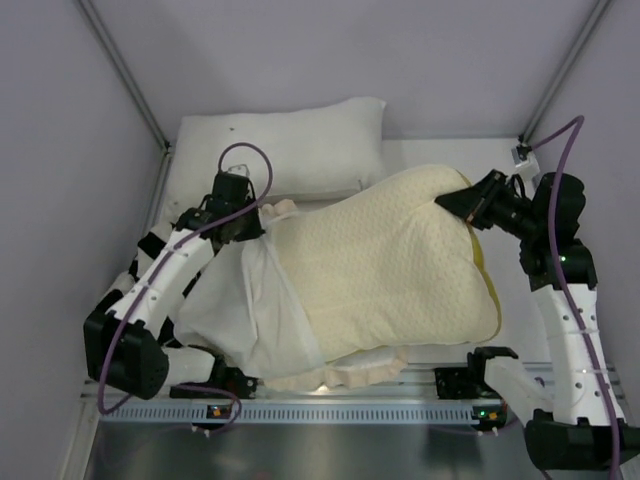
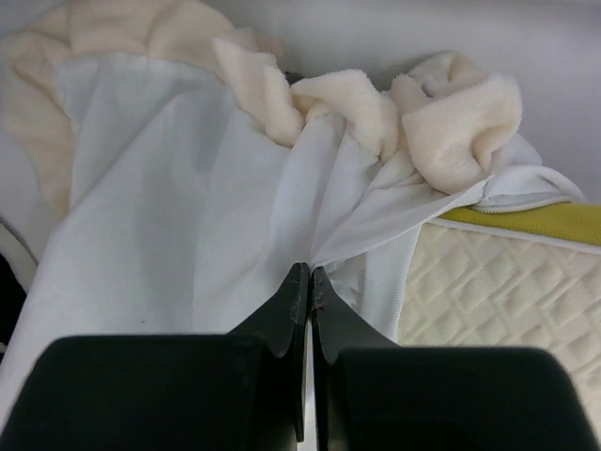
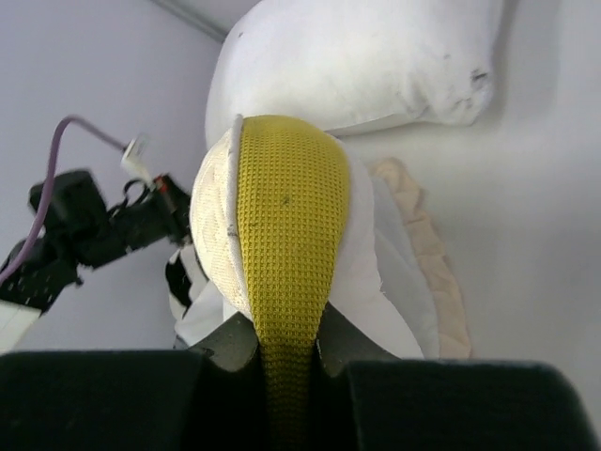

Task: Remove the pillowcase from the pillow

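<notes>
Lying mostly bare, the pillow point(image 1: 385, 270) was clamped by the right gripper point(image 3: 286, 334), the left gripper point(image 2: 308, 274) pinching the pillowcase point(image 2: 169, 235) over its last end.

Pillows: two in total, namely one quilted pillow point(image 1: 390, 260) with yellow piping and one plain white pillow point(image 1: 290, 150). Pillowcase point(image 1: 245, 310): one. Grippers: two, the left gripper point(image 2: 308, 272) and the right gripper point(image 3: 286, 343). Purple cables: two, the left cable point(image 1: 243, 146) and the right cable point(image 1: 575, 120). Bench point(image 1: 440, 155): one.
</notes>
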Robot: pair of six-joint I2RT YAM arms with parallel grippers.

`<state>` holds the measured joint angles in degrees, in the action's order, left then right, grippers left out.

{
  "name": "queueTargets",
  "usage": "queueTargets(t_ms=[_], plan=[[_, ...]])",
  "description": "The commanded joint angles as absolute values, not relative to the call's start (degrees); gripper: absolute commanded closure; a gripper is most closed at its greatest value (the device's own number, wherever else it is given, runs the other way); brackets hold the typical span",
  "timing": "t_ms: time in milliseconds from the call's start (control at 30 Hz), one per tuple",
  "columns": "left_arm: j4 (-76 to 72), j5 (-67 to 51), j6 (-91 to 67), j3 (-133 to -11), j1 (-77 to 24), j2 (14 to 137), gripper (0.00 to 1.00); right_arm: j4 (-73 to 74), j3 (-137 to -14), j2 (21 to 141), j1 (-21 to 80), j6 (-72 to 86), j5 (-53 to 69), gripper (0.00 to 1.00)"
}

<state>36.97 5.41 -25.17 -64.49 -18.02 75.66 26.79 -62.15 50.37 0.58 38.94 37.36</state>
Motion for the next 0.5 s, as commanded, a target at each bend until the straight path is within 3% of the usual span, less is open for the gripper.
queueTargets(t_ms=[0,200,433,467], plan=[[38.14,6.07,-24.61,-61.10,-17.49,70.32,1.00,22.06,-68.11,52.73,-5.61,39.46,30.94,1.00],[38.67,2.64,-25.40,-58.54,-17.49,64.00,1.00,21.80,-69.17,59.84,-13.08,40.25,27.51,1.00],[38.67,-0.78,-26.01,-55.81,-17.49,61.09,1.00,16.80,-61.71,62.93,-11.52,39.73,27.17,1.00],[38.58,-2.44,-26.10,-55.55,-17.49,61.00,1.00,16.87,-60.48,63.10,-10.82,38.94,25.77,0.89]])
